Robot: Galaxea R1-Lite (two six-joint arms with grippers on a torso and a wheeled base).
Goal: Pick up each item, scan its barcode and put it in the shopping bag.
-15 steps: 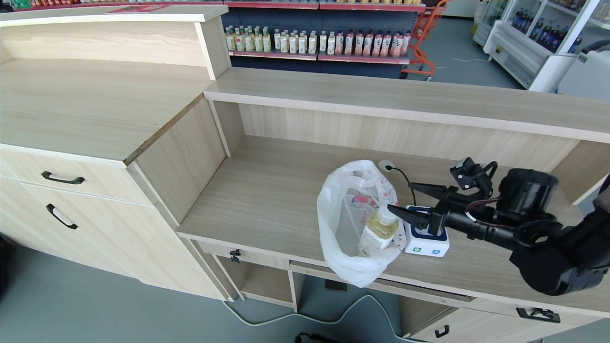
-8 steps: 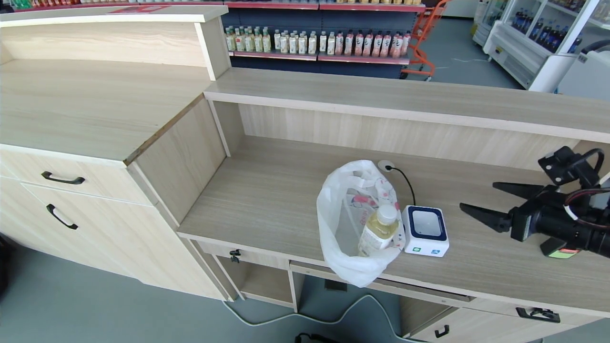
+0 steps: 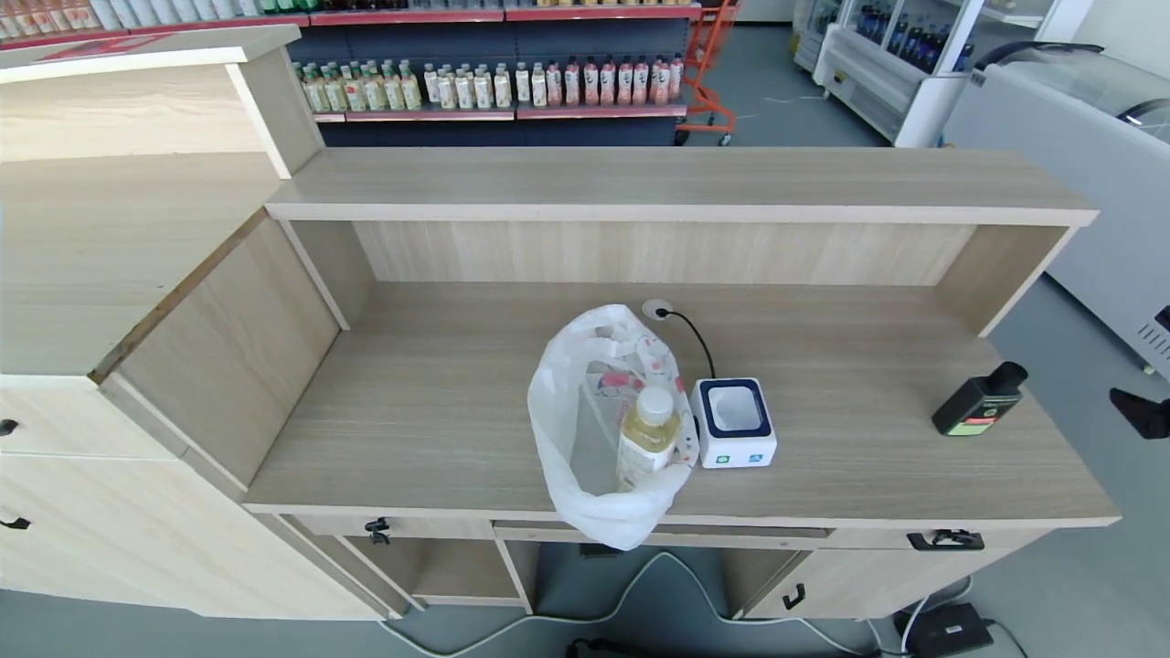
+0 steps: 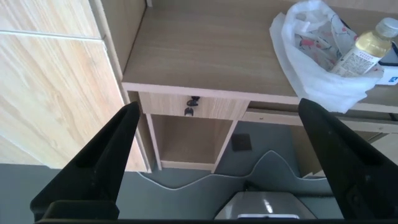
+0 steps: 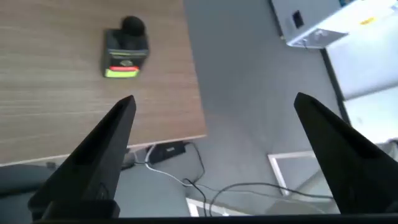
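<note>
Scanner [image 3: 734, 422] sits mid-countertop [image 3: 439, 402]. Hard against its left stands the shopping bag [image 3: 571, 429], mouth up, with a bottle [image 3: 649, 437] upright inside on the scanner side. Behind the scanner, a cable [image 3: 692, 336] loops to a port. To its right is bare wood as far as a dark bottle [image 3: 980, 400] standing near the edge. The back panel [image 3: 658, 251] under its ledge [image 3: 676, 178] walls off the far side. Above and in front of the scanner the way is open.

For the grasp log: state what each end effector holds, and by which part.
Nothing is held. The left end effector and right end effector are open and empty. The black bottle stands on the counter; the pale bottle stands in the bag.
</note>
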